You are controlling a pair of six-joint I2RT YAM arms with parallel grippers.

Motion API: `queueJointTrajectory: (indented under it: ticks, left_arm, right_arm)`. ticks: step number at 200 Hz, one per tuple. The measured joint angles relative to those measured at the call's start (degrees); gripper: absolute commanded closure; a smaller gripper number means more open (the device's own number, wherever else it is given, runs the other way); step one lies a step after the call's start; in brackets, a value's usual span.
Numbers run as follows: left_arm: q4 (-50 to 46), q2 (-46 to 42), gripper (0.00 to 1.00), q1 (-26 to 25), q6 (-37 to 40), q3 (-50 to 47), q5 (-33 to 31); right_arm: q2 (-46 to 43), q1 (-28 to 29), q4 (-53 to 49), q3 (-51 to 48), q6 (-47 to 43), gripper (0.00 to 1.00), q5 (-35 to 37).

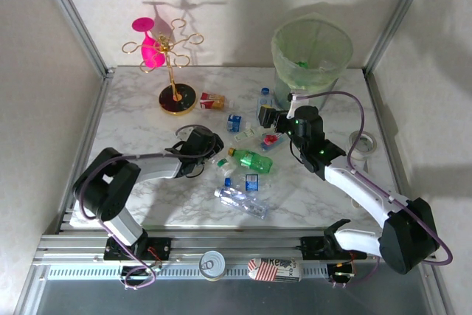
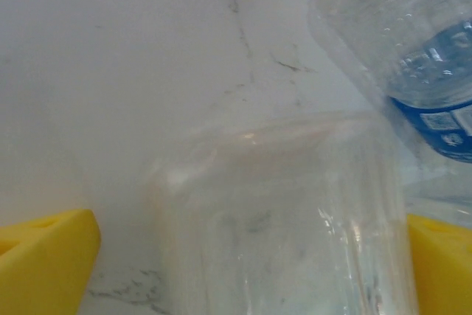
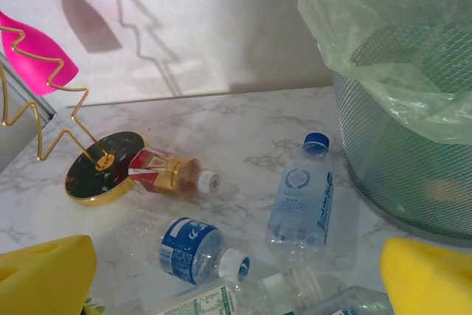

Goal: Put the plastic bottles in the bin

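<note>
Several plastic bottles lie in the middle of the marble table (image 1: 147, 108): a green bottle (image 1: 251, 160), a clear bottle (image 1: 242, 201) and small blue-labelled ones (image 1: 252, 182). My left gripper (image 1: 216, 158) is low on the table, open. Its yellow fingers (image 2: 44, 256) stand on both sides of a clear bottle (image 2: 280, 212), with a gap on the left. Another clear bottle with a blue label (image 2: 420, 57) lies just beyond. My right gripper (image 1: 269, 117) hangs open over more bottles: a blue-capped one (image 3: 301, 197), a blue-labelled one (image 3: 195, 250) and an amber one (image 3: 166, 173). The pale green bin (image 1: 311, 53) stands at the back right.
A gold stand (image 1: 177, 97) with a pink glass (image 1: 151, 49) stands at the back left, its base (image 3: 103, 167) beside the amber bottle. A tape roll (image 1: 363, 142) lies at the right edge. A can (image 1: 212, 263) and a carton (image 1: 274, 269) sit on the front rail.
</note>
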Motion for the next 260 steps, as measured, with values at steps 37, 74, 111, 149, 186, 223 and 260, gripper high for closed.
queueJointTrajectory:
  ticks: [37,74,111,149,186,223,260]
  left_arm:
    - [-1.0,0.7,0.21,-0.1,1.0,0.7,-0.5]
    - [-0.2,0.9,0.39,-0.1,1.8,0.7,-0.4]
    - [0.1,-1.7,0.46,-0.1,1.7,-0.7,-1.4]
    - [1.1,-9.8,0.47,-0.1,1.4,-2.5,-3.9]
    - [6.5,-17.7,0.46,-0.1,0.4,-2.9,-6.6]
    - [14.0,-20.7,0.47,-0.1,-0.4,-3.5,-8.4]
    - [19.3,-21.5,0.46,-0.1,-1.9,-5.7,-8.7]
  right_arm:
    - [0.0,0.0,0.0,0.0,-0.6,0.01,-0.5]
    - [0.0,0.0,0.0,0.0,-1.3,0.01,-2.3]
    - [1.3,0.2,0.5,0.1,-3.5,0.01,-9.4]
    - [4.2,1.4,1.0,0.6,-4.0,0.01,-16.4]
    - [6.1,4.1,3.6,0.6,-3.8,0.01,-21.8]
    - [8.5,7.2,8.1,0.6,-1.6,0.02,-26.6]
    - [11.5,9.3,13.7,0.6,2.5,0.05,-30.5]
